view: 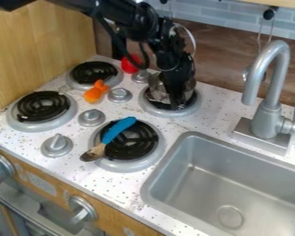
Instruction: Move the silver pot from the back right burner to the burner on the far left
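Right around the jaws of the gripper point(174, 105), the metal pot point(156, 88) crowds the space, with the backsplash point(221, 60) rising behind. Bare counter point(215, 102) leaves a passage from the jaws rightward, in the camera view, as far as the tall faucet point(270, 103). On their left stand the stove knob point(120, 95) and orange object point(96, 92), while the blue-handled spoon point(116, 132) lies low, nearer the camera.

Gripper point(175, 97) at metal pot point(156, 86) on rear burner point(190, 109).
Spoon point(117, 131) lies across front burner point(144, 146) near sink point(174, 171); orange item point(95, 92) sits beside knob point(119, 95).
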Tool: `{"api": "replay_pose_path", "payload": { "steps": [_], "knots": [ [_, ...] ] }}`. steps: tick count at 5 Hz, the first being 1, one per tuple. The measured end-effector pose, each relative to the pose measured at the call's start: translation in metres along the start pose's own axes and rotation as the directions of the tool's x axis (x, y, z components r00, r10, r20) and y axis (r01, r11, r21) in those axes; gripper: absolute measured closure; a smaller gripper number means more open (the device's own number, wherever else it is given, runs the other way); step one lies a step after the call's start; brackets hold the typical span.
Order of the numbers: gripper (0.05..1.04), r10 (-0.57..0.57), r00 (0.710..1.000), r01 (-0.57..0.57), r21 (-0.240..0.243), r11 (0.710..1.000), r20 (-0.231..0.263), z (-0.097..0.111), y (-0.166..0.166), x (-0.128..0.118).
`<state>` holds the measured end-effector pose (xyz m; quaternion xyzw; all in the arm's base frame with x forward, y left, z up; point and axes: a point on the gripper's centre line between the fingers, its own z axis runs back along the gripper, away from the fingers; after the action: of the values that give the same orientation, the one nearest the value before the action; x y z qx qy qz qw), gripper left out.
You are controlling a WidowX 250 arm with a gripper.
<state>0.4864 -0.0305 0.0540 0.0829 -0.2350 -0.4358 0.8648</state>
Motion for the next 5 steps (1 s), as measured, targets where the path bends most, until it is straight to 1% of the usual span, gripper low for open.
{"api": "replay_pose_path", "payload": {
  "steps": [1,2,3,4,5],
  "knots": [
    [0.711,0.008,1.000,-0.008,0.000,1.000,0.008,-0.003,-0.005,-0.003],
    [0.913,0.025,0.999,-0.025,0.015,1.000,0.029,0.018,-0.004,0.000],
    [0.994,0.040,0.999,-0.040,0.009,0.999,0.011,0.027,-0.015,-0.011],
    [0.999,0.044,0.999,-0.044,0.030,0.999,0.005,0.043,-0.022,-0.020],
    [0.999,0.106,0.994,-0.108,0.086,0.990,0.029,0.086,-0.030,-0.035]
  ]
}}
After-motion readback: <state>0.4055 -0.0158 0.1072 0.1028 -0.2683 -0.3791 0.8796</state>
